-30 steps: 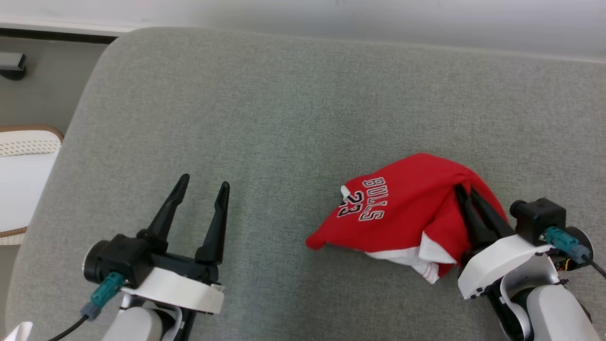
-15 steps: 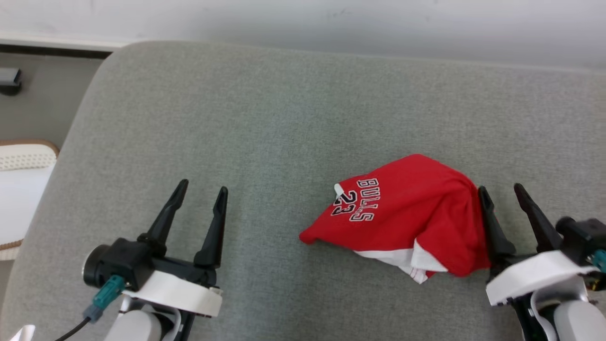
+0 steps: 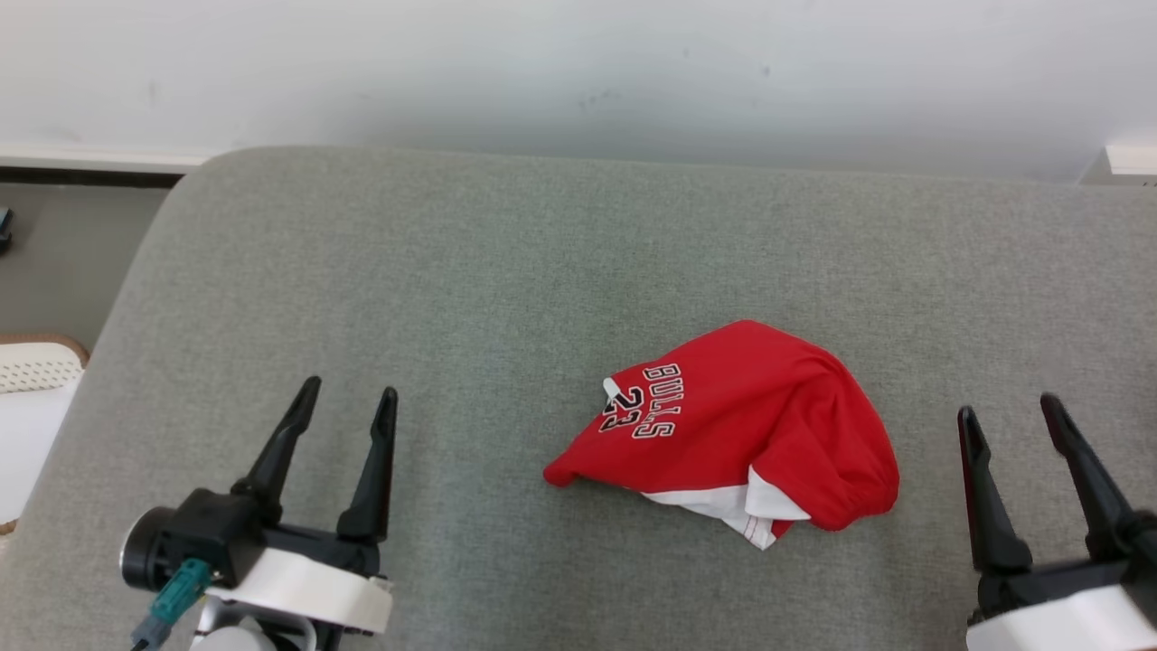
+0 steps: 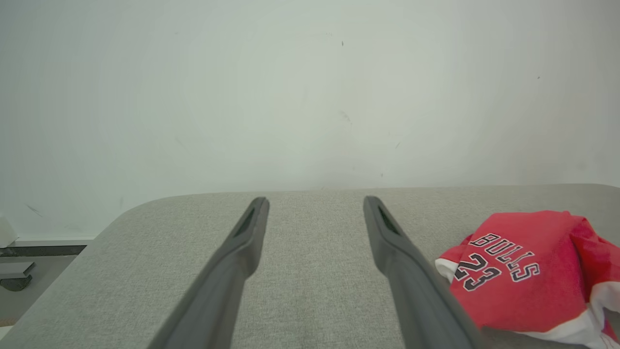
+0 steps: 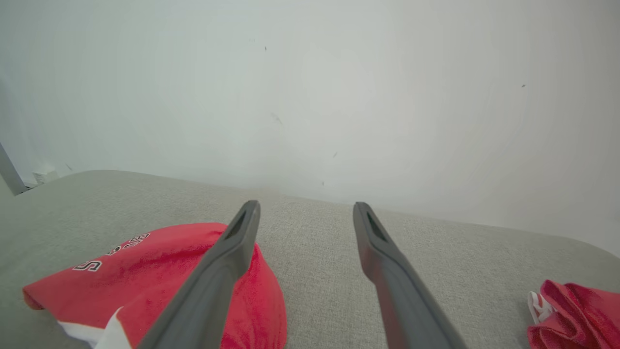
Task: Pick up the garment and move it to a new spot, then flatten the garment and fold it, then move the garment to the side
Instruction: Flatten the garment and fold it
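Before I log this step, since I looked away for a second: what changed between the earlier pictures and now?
The right end effector let go of the red garment and drew back to the right; its jaws now stand open, clear of the cloth. The garment's lifted right side settled onto the grey cushion. The left end effector stayed open and idle over the cushion.

garment (image 3: 741, 425): red; white lining at the hem; black-and-white "BULLS 23" lettering.
cushion (image 3: 506, 271): grey-green, fine woven fleck.
wall (image 3: 578, 72): off-white, few dark specks.
left gripper (image 3: 348, 391): black fingers, white cuff, teal plug (image 3: 172, 604).
right gripper (image 3: 1008, 407): black fingers, white cuff.
second cloth (image 5: 576, 315): red, white edge.
basket (image 3: 63, 344): white, tan rim.
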Motion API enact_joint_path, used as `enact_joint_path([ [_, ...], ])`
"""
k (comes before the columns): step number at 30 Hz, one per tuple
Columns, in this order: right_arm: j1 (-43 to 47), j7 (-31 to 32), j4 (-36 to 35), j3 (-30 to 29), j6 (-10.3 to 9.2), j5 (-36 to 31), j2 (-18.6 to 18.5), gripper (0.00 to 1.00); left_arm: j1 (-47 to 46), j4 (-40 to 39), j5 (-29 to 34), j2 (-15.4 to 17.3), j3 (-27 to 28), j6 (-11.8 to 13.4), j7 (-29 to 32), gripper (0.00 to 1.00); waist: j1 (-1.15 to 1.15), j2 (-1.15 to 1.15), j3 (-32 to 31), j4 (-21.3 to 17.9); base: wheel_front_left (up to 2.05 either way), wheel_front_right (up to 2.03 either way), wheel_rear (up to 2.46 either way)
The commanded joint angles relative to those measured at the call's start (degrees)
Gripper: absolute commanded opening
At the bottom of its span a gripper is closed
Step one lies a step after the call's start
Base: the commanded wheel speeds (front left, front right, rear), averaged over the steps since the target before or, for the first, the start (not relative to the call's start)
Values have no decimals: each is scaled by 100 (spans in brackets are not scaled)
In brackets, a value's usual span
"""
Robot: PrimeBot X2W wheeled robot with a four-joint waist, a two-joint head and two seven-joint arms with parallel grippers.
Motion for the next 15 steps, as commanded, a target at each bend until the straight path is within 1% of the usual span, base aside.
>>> enact_joint_path([
  [1,196,31,-110,-12,-17,-26,20,100,94,-32,64,60,17,36,1,100,0,0,-47,-28,0,0,0],
  [7,562,25,-302,27,-17,177,72,100,231,-81,19,89,35,95,20,100,0,0,-98,-82,0,0,0],
  [15,541,50,-361,27,-17,288,76,100,225,-134,-22,113,-1,113,61,100,0,0,-86,-81,0,0,0],
])
